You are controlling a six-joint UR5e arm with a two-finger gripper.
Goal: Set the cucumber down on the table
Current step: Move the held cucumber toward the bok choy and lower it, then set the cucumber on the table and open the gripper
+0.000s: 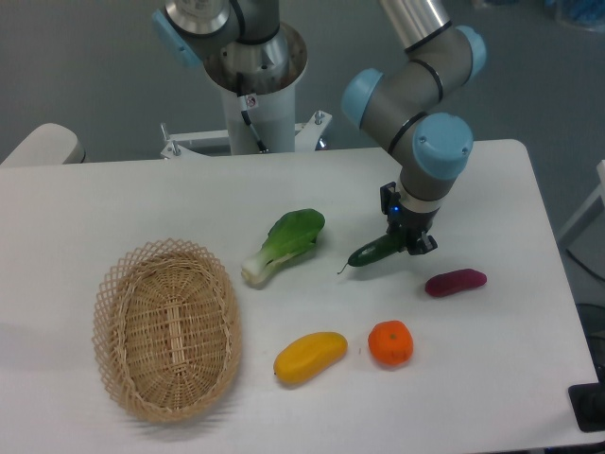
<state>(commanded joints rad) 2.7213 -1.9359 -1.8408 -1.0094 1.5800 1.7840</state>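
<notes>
Green cucumber [371,253] clamped in claw [406,241], bok choy [284,243] near.

We count one cucumber [371,253], one leafy bok choy [284,244], one purple oblong vegetable [455,282], one orange fruit [390,342] and one yellow mango-shaped fruit [309,357], so five pieces of produce in all; we also count one oval wicker basket [166,327], one white table [113,208] and one gripper [408,242]
</notes>
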